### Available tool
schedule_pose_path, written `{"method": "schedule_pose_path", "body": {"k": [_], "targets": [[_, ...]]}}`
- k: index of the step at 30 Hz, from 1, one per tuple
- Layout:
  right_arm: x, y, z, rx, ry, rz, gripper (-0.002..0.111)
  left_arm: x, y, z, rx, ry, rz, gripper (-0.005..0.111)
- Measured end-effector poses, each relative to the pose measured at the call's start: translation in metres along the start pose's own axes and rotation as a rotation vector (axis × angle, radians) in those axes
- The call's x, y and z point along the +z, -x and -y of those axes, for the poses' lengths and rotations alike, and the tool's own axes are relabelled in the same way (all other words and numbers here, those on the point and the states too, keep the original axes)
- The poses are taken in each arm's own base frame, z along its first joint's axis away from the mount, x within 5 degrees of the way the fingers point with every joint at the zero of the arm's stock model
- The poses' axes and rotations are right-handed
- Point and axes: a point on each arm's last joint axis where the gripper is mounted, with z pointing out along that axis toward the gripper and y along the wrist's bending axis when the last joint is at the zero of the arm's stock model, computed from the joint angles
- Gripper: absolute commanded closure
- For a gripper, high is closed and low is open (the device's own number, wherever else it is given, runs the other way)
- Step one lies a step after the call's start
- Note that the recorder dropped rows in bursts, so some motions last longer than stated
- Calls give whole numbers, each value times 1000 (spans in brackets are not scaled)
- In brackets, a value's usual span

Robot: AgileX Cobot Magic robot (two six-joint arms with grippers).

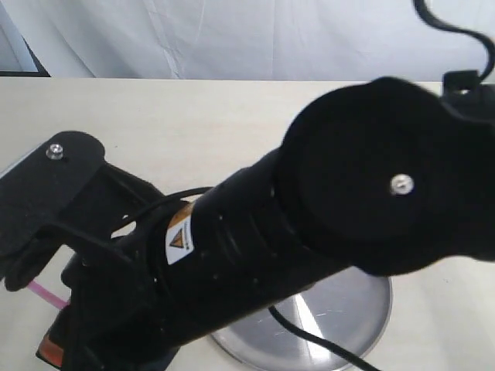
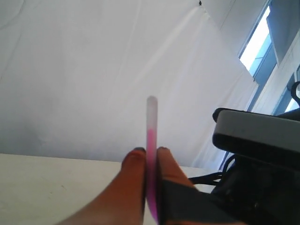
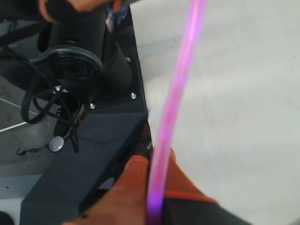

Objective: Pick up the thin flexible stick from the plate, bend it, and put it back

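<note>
The thin pink stick (image 2: 151, 140) stands pinched between my left gripper's (image 2: 146, 151) orange fingers, its whitish end poking out past the tips. My right gripper (image 3: 157, 159) is also shut on the stick (image 3: 176, 93), which curves away from the fingers in a bow over the table. In the exterior view only a short pink piece of the stick (image 1: 46, 294) shows at the lower left, under the black arms. The silver plate (image 1: 348, 317) lies on the table below the arms, mostly covered by them.
A large black arm (image 1: 309, 232) fills the middle of the exterior view. The beige table (image 1: 193, 116) runs back to a white curtain (image 1: 232, 39). The other arm's black wrist and camera (image 3: 79, 65) sit close beside the left gripper.
</note>
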Motion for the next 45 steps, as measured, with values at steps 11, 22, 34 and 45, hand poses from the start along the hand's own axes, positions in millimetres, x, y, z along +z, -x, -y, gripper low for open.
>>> {"method": "schedule_pose_path", "body": {"k": [11, 22, 34, 45], "targets": [[8, -4, 2, 7, 6, -38, 109, -1, 10, -3, -128, 31, 112, 81], [6, -14, 22, 80, -211, -126, 109, -2, 13, -7, -144, 65, 149, 80], [-12, -70, 89, 300, -574, -317, 109, -2, 10, -12, -55, 129, 110, 81], [-10, -103, 111, 434, -694, -207, 109, -19, -4, -60, 94, 605, 75, 93]]}}
